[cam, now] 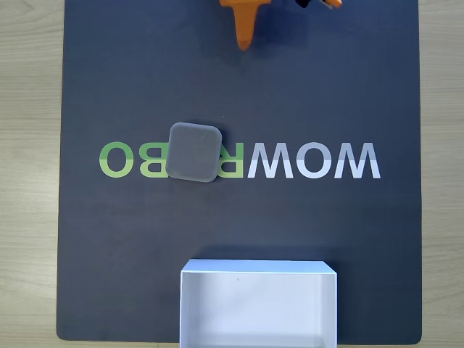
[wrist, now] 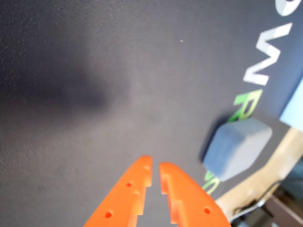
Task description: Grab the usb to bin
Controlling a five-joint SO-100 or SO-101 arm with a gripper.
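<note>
The usb (cam: pixel 193 152) is a flat grey square block with rounded corners, lying on the dark mat over the green letters in the fixed view. The bin (cam: pixel 257 267), a shallow white box, stands at the mat's bottom edge, below and slightly right of the usb. My orange gripper (cam: pixel 245 40) pokes in from the top edge, well above the usb and apart from it. In the wrist view the gripper (wrist: pixel 155 171) has its fingers nearly together with nothing between them, hovering over bare mat. The usb (wrist: pixel 239 146) lies to their right there.
The dark mat (cam: pixel 348 87) carries mirrored "WOWROBO" lettering (cam: pixel 312 161) across its middle. Pale wooden tabletop (cam: pixel 29 145) borders it on both sides. A pale corner of the bin (wrist: pixel 294 111) touches the wrist view's right edge.
</note>
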